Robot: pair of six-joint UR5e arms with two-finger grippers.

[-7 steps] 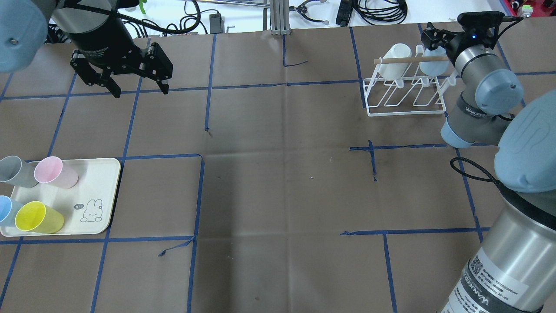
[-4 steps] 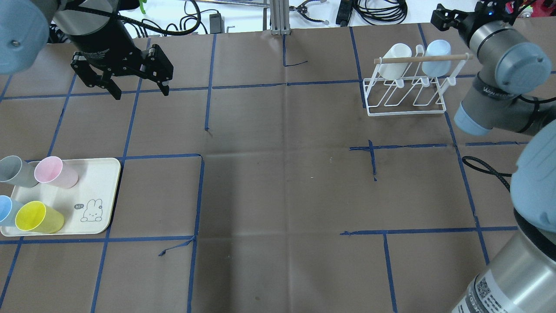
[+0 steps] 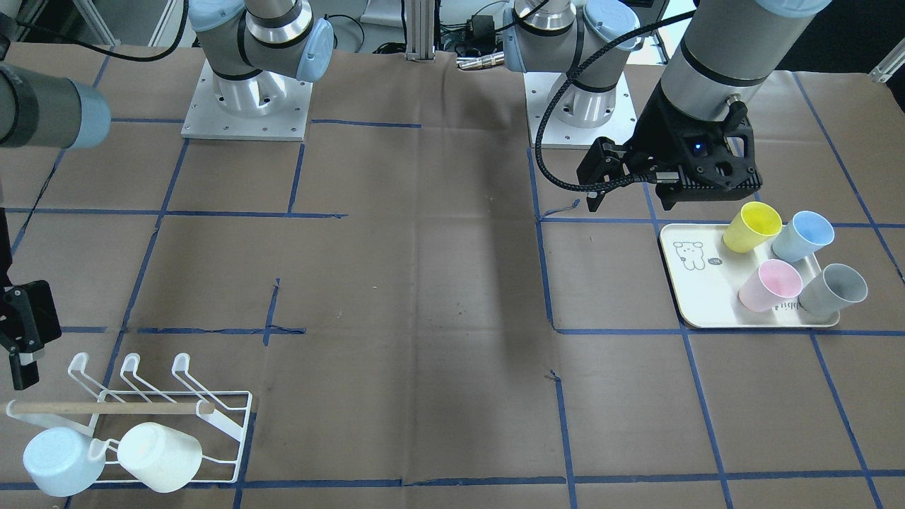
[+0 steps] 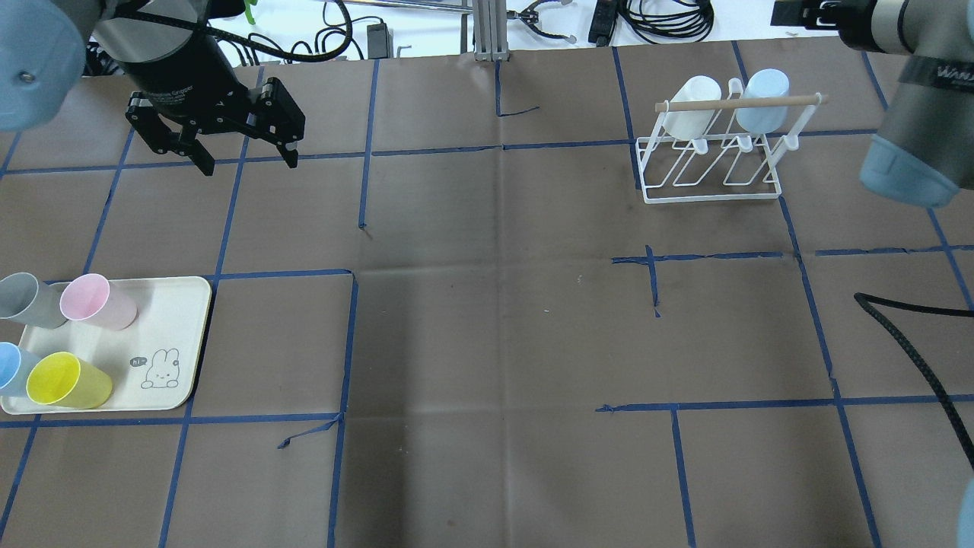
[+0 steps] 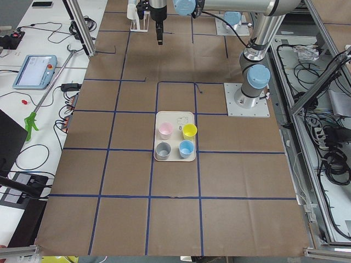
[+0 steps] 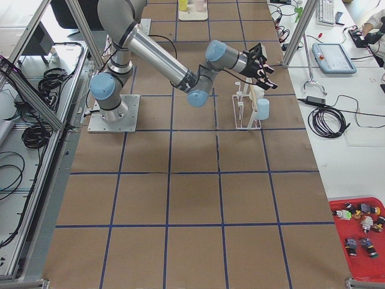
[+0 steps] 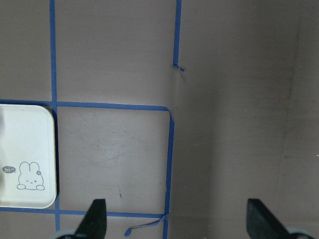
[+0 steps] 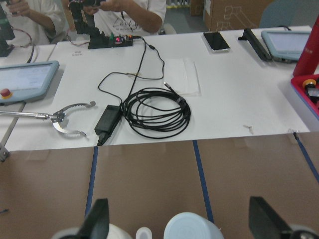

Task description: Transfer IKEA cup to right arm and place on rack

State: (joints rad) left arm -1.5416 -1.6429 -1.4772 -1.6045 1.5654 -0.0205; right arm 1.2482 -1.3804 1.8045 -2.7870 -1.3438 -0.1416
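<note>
Hovering empty, jaws spread: left gripper (image 4: 247,161) beyond cream rectangular tray (image 4: 176,335) w/ four pastel plastic cups (image 4: 99,302). Right gripper (image 8: 179,209), jaws also spread, by white wire rack (image 4: 711,192). Step, prob.: right backing away from rack after placing a cup; next, left must drop onto a cup.

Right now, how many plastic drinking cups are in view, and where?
6. On the cream rectangular tray: yellow cup, light blue cup, pink cup, grey cup. On the white wire rack: white cup, pale blue cup. None looks hidden.
</note>
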